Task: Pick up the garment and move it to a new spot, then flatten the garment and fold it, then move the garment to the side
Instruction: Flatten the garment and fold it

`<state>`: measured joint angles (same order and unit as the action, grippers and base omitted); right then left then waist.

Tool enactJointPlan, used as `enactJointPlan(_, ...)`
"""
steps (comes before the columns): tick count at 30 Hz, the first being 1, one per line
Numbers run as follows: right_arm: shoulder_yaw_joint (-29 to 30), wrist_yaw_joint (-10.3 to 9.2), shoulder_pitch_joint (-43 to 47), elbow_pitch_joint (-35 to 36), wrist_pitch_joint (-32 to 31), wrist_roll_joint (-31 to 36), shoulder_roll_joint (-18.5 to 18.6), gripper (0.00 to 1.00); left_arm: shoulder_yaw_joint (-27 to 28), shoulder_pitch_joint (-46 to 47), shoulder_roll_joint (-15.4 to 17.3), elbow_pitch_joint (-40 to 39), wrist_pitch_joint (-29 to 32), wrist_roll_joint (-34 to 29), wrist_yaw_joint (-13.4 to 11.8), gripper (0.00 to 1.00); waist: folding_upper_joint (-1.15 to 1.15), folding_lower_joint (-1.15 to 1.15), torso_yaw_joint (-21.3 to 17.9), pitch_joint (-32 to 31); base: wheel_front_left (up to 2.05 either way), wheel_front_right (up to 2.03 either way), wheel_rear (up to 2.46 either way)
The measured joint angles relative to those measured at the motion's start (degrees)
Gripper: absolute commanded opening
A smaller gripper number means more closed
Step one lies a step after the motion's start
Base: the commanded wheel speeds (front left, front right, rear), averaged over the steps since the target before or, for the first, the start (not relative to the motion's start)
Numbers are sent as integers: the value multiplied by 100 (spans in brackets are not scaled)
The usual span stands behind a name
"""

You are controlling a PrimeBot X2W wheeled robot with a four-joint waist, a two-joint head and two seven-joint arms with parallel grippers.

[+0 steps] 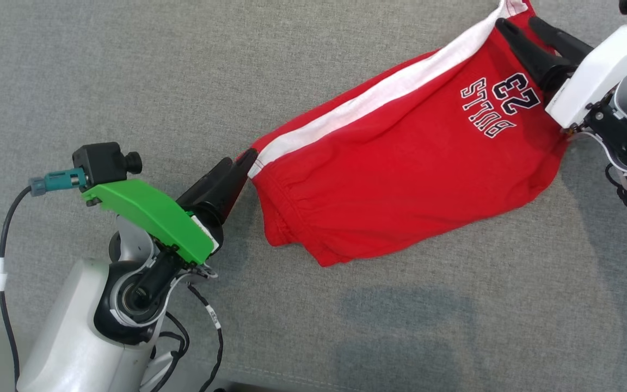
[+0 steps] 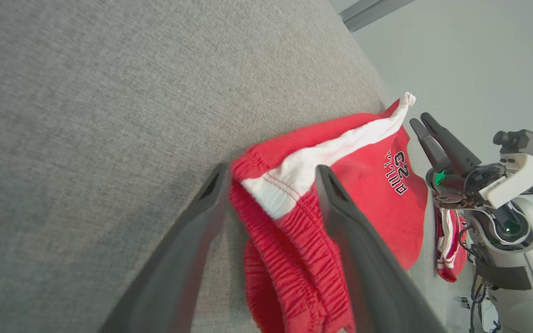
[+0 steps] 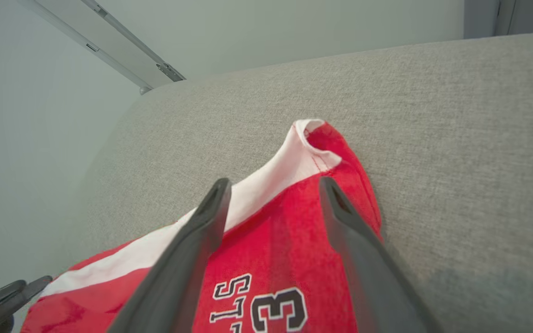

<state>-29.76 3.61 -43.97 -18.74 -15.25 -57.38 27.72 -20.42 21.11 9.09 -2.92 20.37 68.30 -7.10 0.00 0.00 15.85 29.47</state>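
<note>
You're looking down on a grey woven fabric surface (image 1: 128,65), evenly lit, with a soft, darker shadow patch (image 1: 406,321) toward its near side. Beyond its far edge stands a plain pale wall (image 3: 294,27). A slim metal rail (image 3: 109,41) slants across that wall, and a darker upright frame (image 3: 479,16) stands further along it.

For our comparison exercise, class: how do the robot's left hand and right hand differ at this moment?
The left hand carries a green cover; the right hand carries a white cover. The left hand sits at the gathered waistband of the red shorts; the right hand is over their printed leg end. Both stand open.
</note>
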Motion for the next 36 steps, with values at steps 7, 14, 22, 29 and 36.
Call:
enactJointPlan(7, -27, 104, 2, -179, 136, 45, -118, 100, 5, -3, 236, 3, -182, -527, 0, 100, 0, 0, -113, -207, 0, 0, 0)
enactJointPlan(14, -79, 191, 330, -330, 450, 222, 82, 100, 346, -49, 748, -212, -1116, -1794, 0, 100, 0, 0, -237, -547, 0, 0, 0)
enactJointPlan(22, 125, 122, 1131, -760, 564, 34, 293, 100, 73, -600, 798, -434, -1750, -2681, 0, 100, 0, -1, -269, -1001, 0, 0, 0)
enactJointPlan(29, 324, -21, 1205, -828, 556, -237, 283, 100, -19, -852, 750, -587, -2115, -3145, 0, 100, 0, 0, -74, -1069, 0, 0, 0)
enactJointPlan(36, 192, -125, 1206, -934, 254, -187, 431, 100, -212, -1028, 387, -633, -2359, -3254, 0, 100, 0, 0, 243, -917, 0, 0, 0)
